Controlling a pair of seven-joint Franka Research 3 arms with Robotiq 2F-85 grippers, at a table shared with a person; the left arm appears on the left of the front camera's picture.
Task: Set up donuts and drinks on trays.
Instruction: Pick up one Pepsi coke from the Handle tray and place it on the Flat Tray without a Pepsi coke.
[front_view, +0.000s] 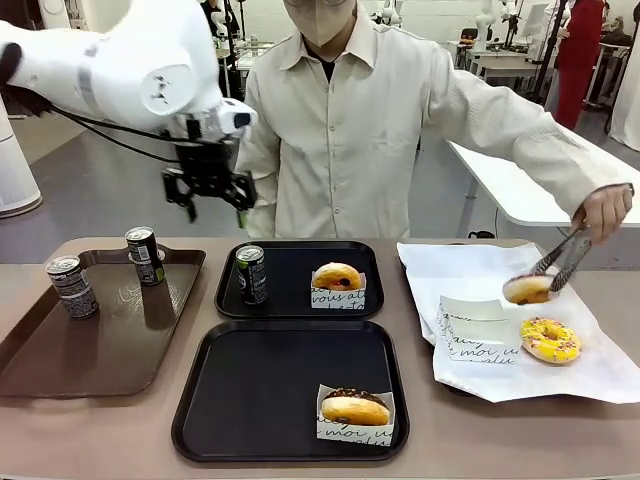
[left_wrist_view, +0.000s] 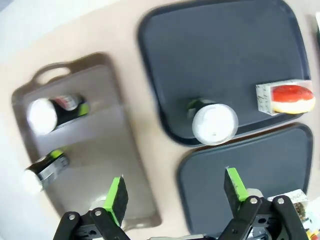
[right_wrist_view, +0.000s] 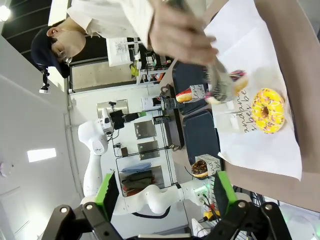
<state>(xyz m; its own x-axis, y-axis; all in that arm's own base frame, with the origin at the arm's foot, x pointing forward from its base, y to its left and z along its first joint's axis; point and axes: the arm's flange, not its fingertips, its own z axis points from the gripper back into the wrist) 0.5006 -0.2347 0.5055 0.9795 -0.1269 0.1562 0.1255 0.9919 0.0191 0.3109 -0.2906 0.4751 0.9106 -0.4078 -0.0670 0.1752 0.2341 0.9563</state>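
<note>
Logging surroundings first. Your left jaws hang spread wide, nothing between the green pads (left_wrist_view: 116, 192), in the air over the far edge of the surface, at about 11 o'clock from the far black tray (front_view: 300, 246). That tray carries one upright can (front_view: 251, 274) at its 9 o'clock and a red-iced sleeved donut (front_view: 337, 283) at its 3 o'clock, apart from each other. The near black tray (front_view: 260, 390) holds a chocolate-iced donut (front_view: 355, 410) in its sleeve at 5 o'clock.

At the surface's 9 o'clock sits the brown tray (front_view: 100, 350) with two more cans (front_view: 72, 286), both upright along its far end and apart from each other.

At 3 o'clock lies the white paper sheet (front_view: 600, 375). On it are an empty sleeve (front_view: 478, 335) and, just beside it, the yellow-iced donut (front_view: 550, 340). The person's hand (front_view: 603, 210) reaches in over the sheet with tongs (front_view: 560, 262) pinching a third donut (front_view: 527, 290) just above the empty sleeve; that arm crosses the sheet's far right corner.

View notes: the left wrist view looks straight down on the silver can tops and the handle cut-out (left_wrist_view: 50, 75) of the brown tray, whereas the front view gives you the can labels. The right wrist view has your right jaws spread, empty, well above the sheet, and resolves the sprinkles on the yellow icing.
</note>
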